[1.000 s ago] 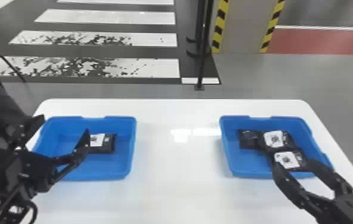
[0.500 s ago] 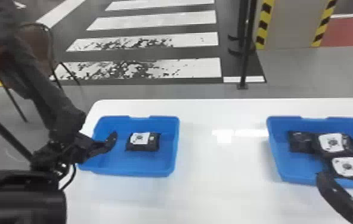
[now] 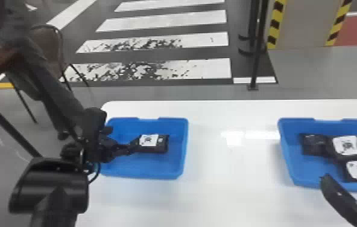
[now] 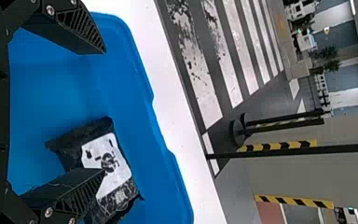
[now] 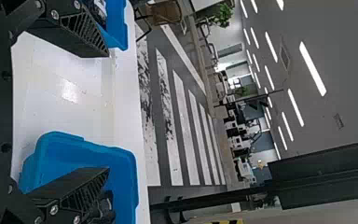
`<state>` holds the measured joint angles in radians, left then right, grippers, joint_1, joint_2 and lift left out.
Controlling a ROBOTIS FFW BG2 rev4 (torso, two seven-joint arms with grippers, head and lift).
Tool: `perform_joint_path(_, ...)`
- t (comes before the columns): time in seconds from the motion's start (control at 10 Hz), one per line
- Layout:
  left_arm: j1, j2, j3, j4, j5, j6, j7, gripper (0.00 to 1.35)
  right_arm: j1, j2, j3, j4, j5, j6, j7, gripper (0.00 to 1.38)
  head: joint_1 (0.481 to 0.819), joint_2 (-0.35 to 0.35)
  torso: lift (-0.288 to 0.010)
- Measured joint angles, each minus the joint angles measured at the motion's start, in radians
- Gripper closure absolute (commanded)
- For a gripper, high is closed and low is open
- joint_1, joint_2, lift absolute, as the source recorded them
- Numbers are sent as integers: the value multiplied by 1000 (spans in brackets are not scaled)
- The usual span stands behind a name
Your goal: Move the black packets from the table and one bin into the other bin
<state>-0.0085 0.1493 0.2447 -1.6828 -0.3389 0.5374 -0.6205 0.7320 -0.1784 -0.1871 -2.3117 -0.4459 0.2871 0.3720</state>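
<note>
Your left blue bin (image 3: 186, 132) is holding one black packet (image 3: 162, 148), lying flat; your right blue bin (image 3: 285, 151) is holding at least three black packets (image 3: 313, 144), crowding together. Both rectangular bins are showing smooth walls, rounded corners and notched rims, and are resting on a glossy white tabletop (image 3: 232, 187). The packets are displaying crinkled wrapping, several bearing pale labels. Your left hand (image 3: 122, 138) is spreading its fingers above the lone packet, contact remaining unclear; your right hand (image 3: 345, 176) is holding its fingers apart by the right bin's near rim.
</note>
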Motion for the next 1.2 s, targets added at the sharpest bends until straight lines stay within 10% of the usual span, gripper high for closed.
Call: perform_joint_path(1.2,-152,10,-51,299,97,20,-25,148,-27,-6,22,44,-21,7,14,159,695,136,-110)
